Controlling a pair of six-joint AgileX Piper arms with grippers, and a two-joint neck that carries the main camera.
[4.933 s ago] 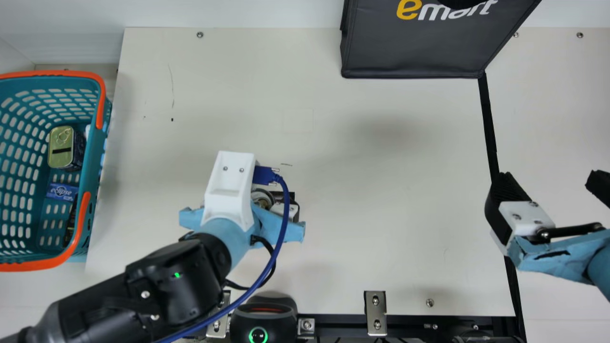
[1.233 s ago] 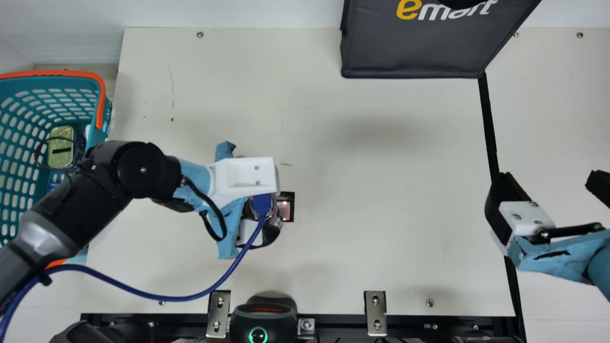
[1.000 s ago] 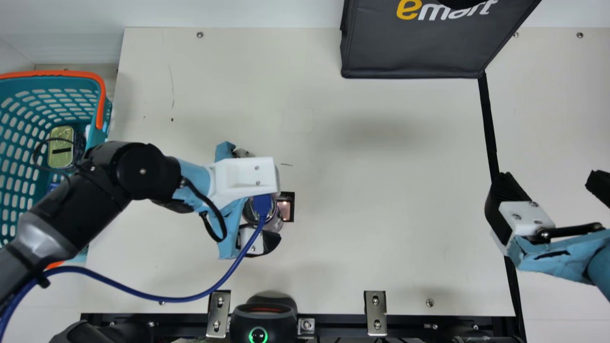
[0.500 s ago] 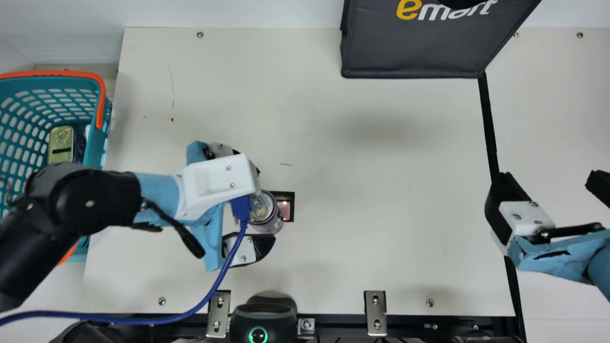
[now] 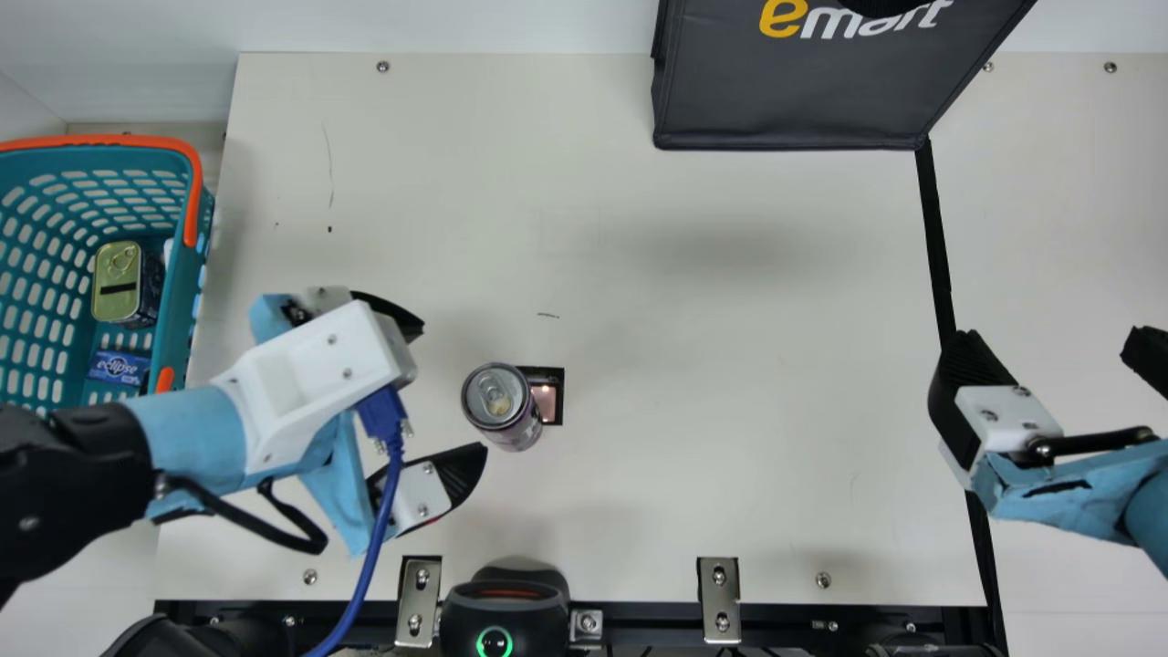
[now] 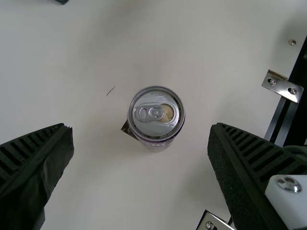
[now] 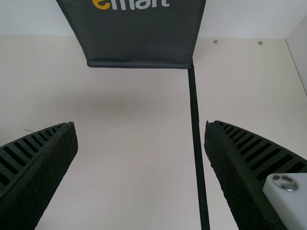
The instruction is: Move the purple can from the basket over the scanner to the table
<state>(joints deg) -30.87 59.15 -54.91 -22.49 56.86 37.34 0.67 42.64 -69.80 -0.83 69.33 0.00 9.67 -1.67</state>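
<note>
The purple cylindrical metal can (image 5: 502, 406) stands upright on the cream table (image 5: 730, 456), in front of the black ribbed fingers of the left gripper (image 5: 453, 388), both spread apart.

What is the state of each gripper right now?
Left gripper: open, holding nothing; the can stands on the table.
Right gripper: open, holding nothing.

Yellow/white ltrs (image 5: 780, 18) on blk bag (image 5: 789, 100), white ltrs (image 5: 118, 367) on blue pkt (image 5: 133, 359).
</note>
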